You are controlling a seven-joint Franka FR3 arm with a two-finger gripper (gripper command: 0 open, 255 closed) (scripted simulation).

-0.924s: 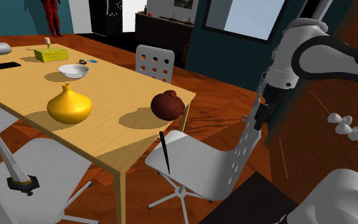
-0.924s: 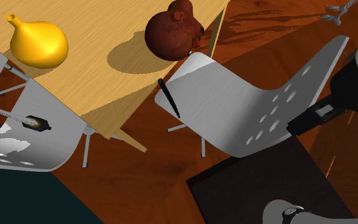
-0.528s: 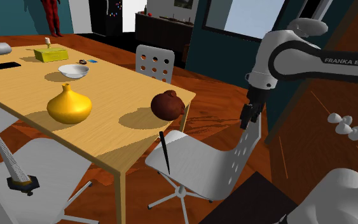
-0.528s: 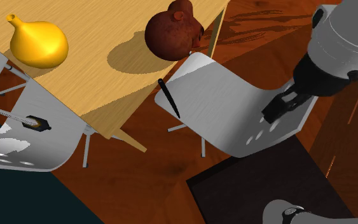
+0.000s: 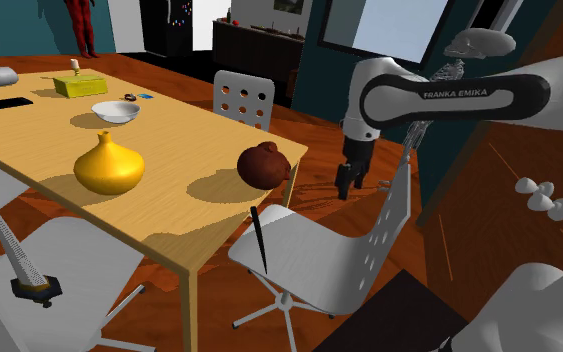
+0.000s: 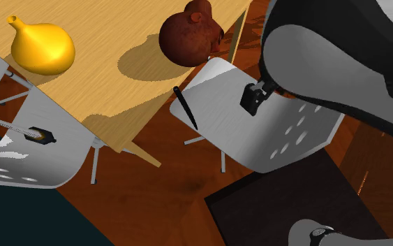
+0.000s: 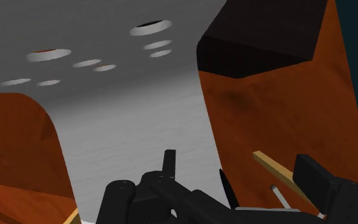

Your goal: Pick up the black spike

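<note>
The black spike [image 5: 259, 238] is slim and dark. It lies over the front edge of a white chair's seat [image 5: 314, 255], pointing down toward the floor, and in the second exterior view the spike [image 6: 185, 107] sits just below the table's corner. My black gripper [image 5: 347, 183] hangs above the far side of the seat, next to the holed backrest and well apart from the spike. From the second exterior view the gripper [image 6: 250, 99] is over the middle of the seat. In the wrist view its fingers [image 7: 320, 184] stand apart with nothing between them, over the grey seat [image 7: 139, 121].
The wooden table [image 5: 169, 200] carries a brown round lump [image 5: 264, 164] near its corner, a yellow gourd-shaped vase [image 5: 109, 165], a white bowl [image 5: 115, 111] and a green box [image 5: 79, 85]. More white chairs [image 5: 244, 97] surround it. A dark box [image 6: 285, 203] sits on the floor beside the chair.
The arm has swung toward the shoulder view's left, carrying the gripper from beside the chair's backrest to above the seat, nearer the spike. The spike has not moved.
</note>
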